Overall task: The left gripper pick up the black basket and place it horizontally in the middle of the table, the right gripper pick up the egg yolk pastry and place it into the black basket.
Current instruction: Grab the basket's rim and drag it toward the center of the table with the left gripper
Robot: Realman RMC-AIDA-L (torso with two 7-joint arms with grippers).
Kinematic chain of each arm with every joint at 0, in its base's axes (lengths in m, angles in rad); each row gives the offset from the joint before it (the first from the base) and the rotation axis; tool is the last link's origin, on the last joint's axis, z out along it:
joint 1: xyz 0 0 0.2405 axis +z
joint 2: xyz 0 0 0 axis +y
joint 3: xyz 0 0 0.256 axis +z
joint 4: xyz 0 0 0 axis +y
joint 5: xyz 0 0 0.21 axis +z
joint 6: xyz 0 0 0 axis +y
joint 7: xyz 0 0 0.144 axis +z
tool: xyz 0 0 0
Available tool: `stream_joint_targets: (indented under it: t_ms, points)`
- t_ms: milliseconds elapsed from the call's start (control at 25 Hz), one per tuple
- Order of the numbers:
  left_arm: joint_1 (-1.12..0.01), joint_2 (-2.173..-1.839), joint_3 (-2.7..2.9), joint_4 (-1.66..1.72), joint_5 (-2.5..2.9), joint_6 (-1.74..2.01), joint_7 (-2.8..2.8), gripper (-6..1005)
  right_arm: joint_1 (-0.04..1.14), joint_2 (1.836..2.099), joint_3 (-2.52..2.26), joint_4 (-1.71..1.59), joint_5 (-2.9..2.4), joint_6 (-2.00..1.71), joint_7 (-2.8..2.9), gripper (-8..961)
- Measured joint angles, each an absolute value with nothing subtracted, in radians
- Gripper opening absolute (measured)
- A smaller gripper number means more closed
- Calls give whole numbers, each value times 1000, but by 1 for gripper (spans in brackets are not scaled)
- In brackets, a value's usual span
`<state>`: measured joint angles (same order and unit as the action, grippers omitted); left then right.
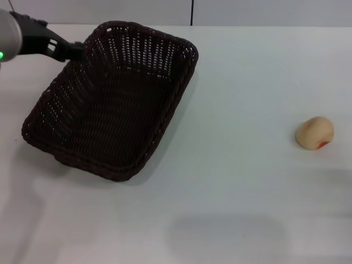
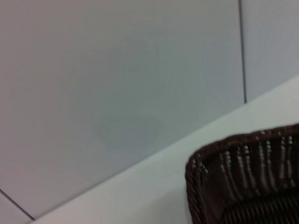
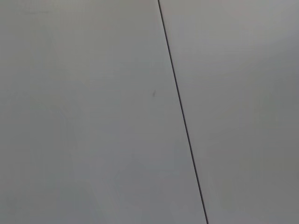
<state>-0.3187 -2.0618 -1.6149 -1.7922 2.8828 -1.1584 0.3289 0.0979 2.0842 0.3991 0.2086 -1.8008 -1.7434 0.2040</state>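
Note:
The black basket (image 1: 110,104) lies at an angle on the left half of the white table (image 1: 247,82), its long side running from far right to near left. My left gripper (image 1: 77,52) reaches in from the far left and is open by the rim at the basket's far left corner. The left wrist view shows one rounded corner of the basket (image 2: 243,177) against the table edge and the wall. The egg yolk pastry (image 1: 315,132), pale tan with a red-orange mark, sits alone at the right side of the table. My right gripper is out of view.
A grey wall with a dark vertical seam (image 1: 192,12) stands behind the table; the right wrist view shows only that wall and seam (image 3: 180,112). White tabletop lies between the basket and the pastry.

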Motion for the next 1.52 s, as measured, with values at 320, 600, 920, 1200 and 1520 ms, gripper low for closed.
stream_joint_targets:
  t_ms: [320, 600, 920, 1200, 1520]
  points:
    - [-386, -2063, -1616, -1657, 2887, -1158, 333, 753, 98, 2085, 396, 209, -1801, -1740, 203, 819]
    - [-446, -2061, -1624, -1519, 2887, -1125, 340, 746, 91, 2085, 394, 209, -1801, -1745, 203, 819]
    - [-468, -2060, -1635, -1452, 2889, -1086, 369, 738, 91, 2084, 385, 207, -1801, -1746, 202, 819]
    - [-486, -2059, -1662, -1395, 2890, -1063, 390, 731, 94, 2083, 381, 206, -1801, -1747, 202, 819]
    - [-514, -2058, -1666, -1309, 2890, -1036, 406, 724, 93, 2083, 373, 203, -1801, -1746, 202, 819]
